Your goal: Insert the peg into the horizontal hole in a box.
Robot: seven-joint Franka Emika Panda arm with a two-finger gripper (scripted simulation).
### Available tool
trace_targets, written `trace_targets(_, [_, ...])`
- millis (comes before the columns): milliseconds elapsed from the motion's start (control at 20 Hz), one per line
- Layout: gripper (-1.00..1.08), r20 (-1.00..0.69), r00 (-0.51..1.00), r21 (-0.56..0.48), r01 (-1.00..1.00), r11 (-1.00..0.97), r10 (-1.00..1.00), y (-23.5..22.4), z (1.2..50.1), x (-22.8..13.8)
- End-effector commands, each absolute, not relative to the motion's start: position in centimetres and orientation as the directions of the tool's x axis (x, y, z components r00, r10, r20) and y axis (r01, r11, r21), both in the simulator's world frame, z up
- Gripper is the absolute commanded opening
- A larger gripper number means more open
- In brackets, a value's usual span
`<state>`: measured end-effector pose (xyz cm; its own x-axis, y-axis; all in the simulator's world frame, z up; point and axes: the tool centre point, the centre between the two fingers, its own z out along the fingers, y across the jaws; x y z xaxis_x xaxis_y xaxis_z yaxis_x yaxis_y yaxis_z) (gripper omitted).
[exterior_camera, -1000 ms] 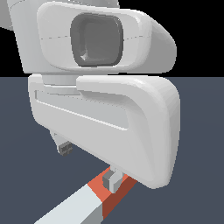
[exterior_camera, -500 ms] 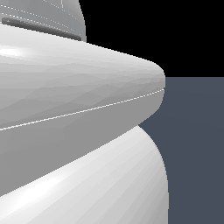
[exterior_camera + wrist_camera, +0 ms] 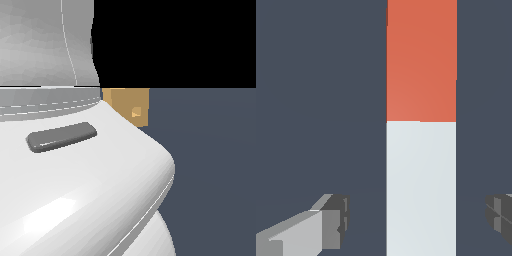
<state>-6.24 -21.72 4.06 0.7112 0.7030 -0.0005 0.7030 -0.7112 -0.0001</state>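
Observation:
In the wrist view the peg (image 3: 421, 125) lies on the dark floor, one half red-orange (image 3: 421, 60) and the other white (image 3: 421, 190). My gripper (image 3: 417, 220) is open and straddles the white half, with a gap between the peg and each of the fingers (image 3: 331, 220). In the exterior view the white arm (image 3: 75, 175) hides the gripper and the peg. The tan box (image 3: 125, 102) shows partly behind the arm, with the small hole (image 3: 136, 112) in its visible side face.
The dark grey floor (image 3: 210, 165) fills the exterior view's right. The arm's body covers the exterior view's left and middle.
The arm has swung across the exterior camera. It now hides the gripper and peg seen one second ago, and the tan box has come into view behind it.

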Motion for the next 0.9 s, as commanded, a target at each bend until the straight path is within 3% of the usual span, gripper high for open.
trace_targets(0, [1.0,0.0,0.712,0.0,0.702,-0.712,0.702,-21.7,2.9,-6.3])
trace_targets(300, [1.0,0.0,0.713,0.0,0.702,-0.713,0.702,-21.7,1.9,-6.2])
trace_targets(350, [-1.0,0.0,0.713,0.0,0.702,-0.713,0.702,-21.7,1.9,-6.2])
trace_targets(850, [-1.0,0.0,0.713,0.0,0.701,-0.713,0.701,-21.8,1.9,-6.2])
